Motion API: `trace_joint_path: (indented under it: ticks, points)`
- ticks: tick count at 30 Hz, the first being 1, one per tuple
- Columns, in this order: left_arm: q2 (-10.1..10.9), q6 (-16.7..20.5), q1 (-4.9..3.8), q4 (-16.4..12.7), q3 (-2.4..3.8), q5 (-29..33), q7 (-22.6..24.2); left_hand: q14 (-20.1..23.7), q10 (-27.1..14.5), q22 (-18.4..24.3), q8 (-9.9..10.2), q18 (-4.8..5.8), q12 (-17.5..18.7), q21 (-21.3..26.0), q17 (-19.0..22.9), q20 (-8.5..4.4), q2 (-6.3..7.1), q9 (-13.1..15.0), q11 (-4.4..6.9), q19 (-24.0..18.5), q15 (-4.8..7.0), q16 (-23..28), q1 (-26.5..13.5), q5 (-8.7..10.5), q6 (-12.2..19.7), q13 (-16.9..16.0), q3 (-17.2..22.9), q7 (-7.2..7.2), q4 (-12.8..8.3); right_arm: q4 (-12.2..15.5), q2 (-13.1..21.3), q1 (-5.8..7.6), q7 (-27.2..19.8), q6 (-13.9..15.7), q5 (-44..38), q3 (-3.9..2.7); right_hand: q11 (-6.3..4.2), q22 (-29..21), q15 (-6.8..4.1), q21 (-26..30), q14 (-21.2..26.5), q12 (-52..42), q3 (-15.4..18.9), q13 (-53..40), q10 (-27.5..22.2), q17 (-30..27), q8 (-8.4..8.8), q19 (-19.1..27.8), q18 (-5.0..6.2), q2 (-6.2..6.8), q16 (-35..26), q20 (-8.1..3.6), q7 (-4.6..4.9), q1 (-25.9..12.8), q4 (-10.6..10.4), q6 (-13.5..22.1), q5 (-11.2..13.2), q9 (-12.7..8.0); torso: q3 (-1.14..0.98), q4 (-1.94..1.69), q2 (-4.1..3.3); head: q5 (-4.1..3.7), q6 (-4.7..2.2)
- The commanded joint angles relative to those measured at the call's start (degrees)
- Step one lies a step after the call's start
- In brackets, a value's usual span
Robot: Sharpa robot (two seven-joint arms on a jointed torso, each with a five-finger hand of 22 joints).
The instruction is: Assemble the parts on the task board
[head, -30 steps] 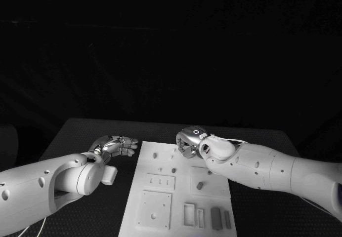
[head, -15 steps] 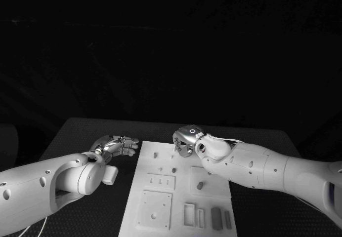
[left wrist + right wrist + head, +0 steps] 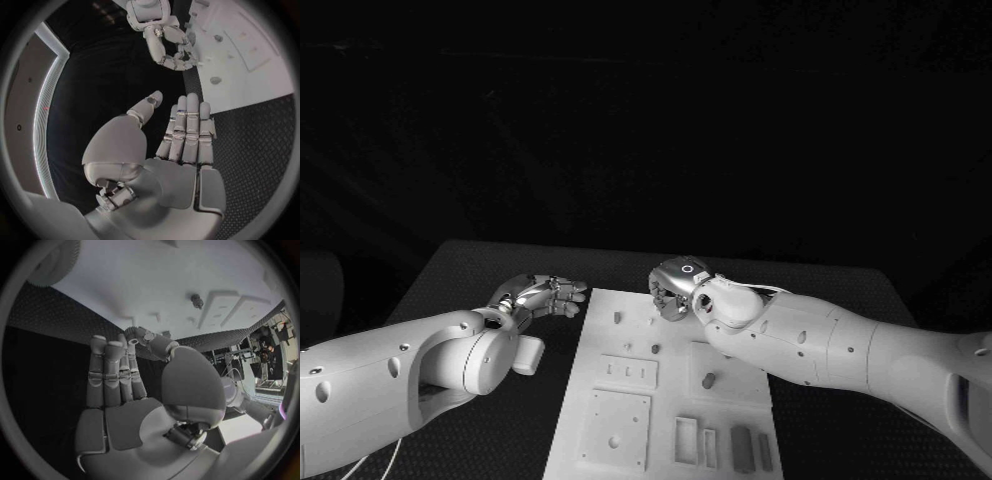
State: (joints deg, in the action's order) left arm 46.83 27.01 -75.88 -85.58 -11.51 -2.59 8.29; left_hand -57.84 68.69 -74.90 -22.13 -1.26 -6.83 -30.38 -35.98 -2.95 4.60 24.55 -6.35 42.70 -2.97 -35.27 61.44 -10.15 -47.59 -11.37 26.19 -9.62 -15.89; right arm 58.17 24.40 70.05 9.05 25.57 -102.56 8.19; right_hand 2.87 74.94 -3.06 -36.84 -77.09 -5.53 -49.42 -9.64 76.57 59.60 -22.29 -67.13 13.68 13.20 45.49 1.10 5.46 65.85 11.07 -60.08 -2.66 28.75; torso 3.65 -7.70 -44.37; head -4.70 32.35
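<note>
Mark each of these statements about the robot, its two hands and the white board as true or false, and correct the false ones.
1. The task board lies between the two arms. True.
2. The left hand grips a part. False: its fingers are straight and bare in its wrist view.
3. The right hand is over the board's far end. True.
4. The left hand rests on the board. False: it is beside the board's left edge, over the black table.
5. The board is bare. False: small parts stand in it.

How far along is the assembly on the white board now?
Early, I think. Done: nothing I can confirm. In hand: left robot hand is empty beside the task board; right robot hand, curled over its far end, holds a small ridged part. Left: grey parts lying at the near edge, apparently not yet placed.
</note>
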Motion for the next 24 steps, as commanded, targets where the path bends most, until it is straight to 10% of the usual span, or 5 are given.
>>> trace_joint_path:
  ticks: [1,24]
  points:
    - [-0.13,-0.53,-0.11,-0.07,0.05,0.11,0.67,0.41,-0.37,-1.10,0.20,0.06,0.40,-0.39,0.06,0.11,0.00,0.09,0.06,-0.45,0.08,-0.21,-0.44,0.02,0.44,-0.09,0.43,0.15,0.03,-0.40,-0.26,0.01,0.03,-0.06,-1.09,-0.01,0.01,1.33,-0.42,-0.25,0.17,-0.33,-0.36,-0.11,0.20,0.06,-0.24,-0.02,1.32,-0.36,0.27,-0.26,-0.03,0.01,0.01,-0.52,-0.11,0.09,0.24,-0.60,-0.15,-0.12,0.08]
    - [-0.65,-1.03,-0.13,0.24,0.05,0.12,0.48,0.44,-0.47,-1.09,0.29,0.05,0.58,-0.41,0.11,0.12,0.00,0.14,0.03,-0.47,0.07,-0.23,-0.44,0.02,0.49,-0.14,0.48,0.09,0.01,-2.08,-1.19,-0.18,-0.46,-0.92,-1.22,0.14,0.01,1.32,-0.42,-0.40,0.16,-0.26,-0.42,-0.16,0.22,0.05,-0.22,0.01,1.32,-0.43,0.31,-0.29,-0.03,0.01,0.03,-0.50,-0.11,0.18,0.36,-0.81,-0.15,-0.11,-0.14]
